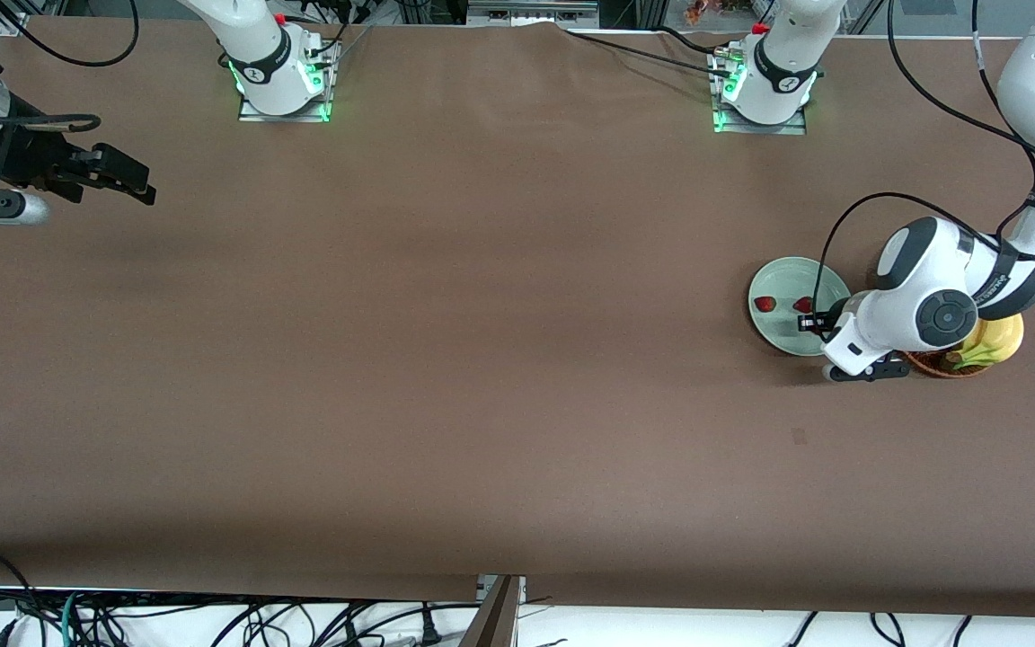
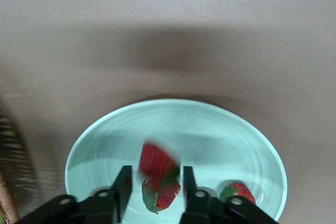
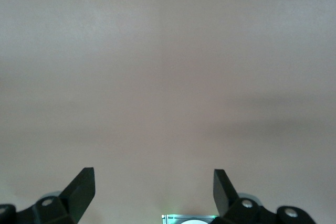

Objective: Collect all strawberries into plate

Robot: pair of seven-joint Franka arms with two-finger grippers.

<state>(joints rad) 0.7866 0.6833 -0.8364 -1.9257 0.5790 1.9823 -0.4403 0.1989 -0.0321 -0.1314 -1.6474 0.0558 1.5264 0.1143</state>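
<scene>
The mint-green plate (image 1: 782, 337) lies toward the left arm's end of the table and also shows in the left wrist view (image 2: 220, 129). Two strawberries (image 1: 765, 304) (image 1: 803, 305) lie in it. My left gripper (image 1: 811, 322) (image 2: 155, 182) is open just above the plate. In its wrist view a blurred red strawberry (image 2: 156, 160) is between the fingers and touches neither. Under it a strawberry with a green cap (image 2: 164, 196) lies on the plate. A third strawberry (image 2: 237, 191) lies beside it. My right gripper (image 1: 127, 180) (image 3: 155, 182) is open and empty over bare table.
A brown wicker basket (image 1: 935, 364) holding yellow bananas (image 1: 992, 344) stands right beside the plate, under the left arm's wrist; its edge shows in the left wrist view (image 2: 4, 203). The right arm waits at its end of the table. Cables hang along the front edge.
</scene>
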